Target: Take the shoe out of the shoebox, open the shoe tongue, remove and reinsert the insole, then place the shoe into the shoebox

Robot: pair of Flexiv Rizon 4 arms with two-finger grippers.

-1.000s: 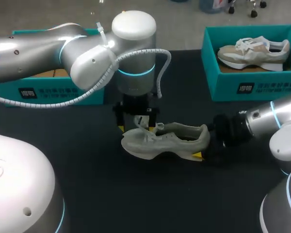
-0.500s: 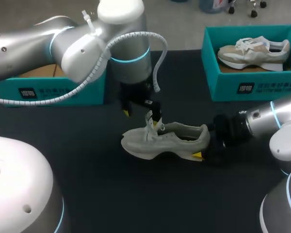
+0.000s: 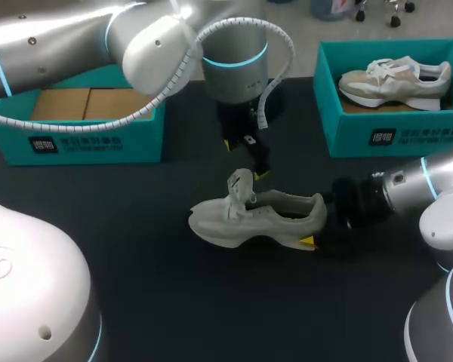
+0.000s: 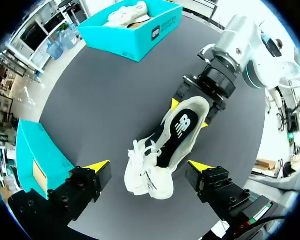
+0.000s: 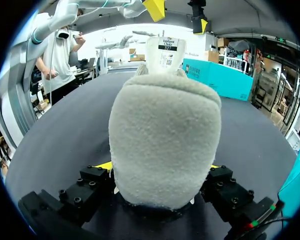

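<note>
left hand [image 3: 244, 159] now higher above shoe [image 3: 260, 216], black table [image 3: 136, 256]

Head view overhead, wrist views close, all sharing shoe [image 3: 258, 217]

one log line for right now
left hand: open, above shoe | right hand: shut on shoe heel | tongue: raised | insole: in shoe

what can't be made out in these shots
Front of the insole: left wrist view, under the laces.
Far finger of the right gripper: head view, behind the shoe.
Inside of the shoe: right wrist view, its heel blocks it.
Back of the left shoebox: head view, left arm covers it.
</note>
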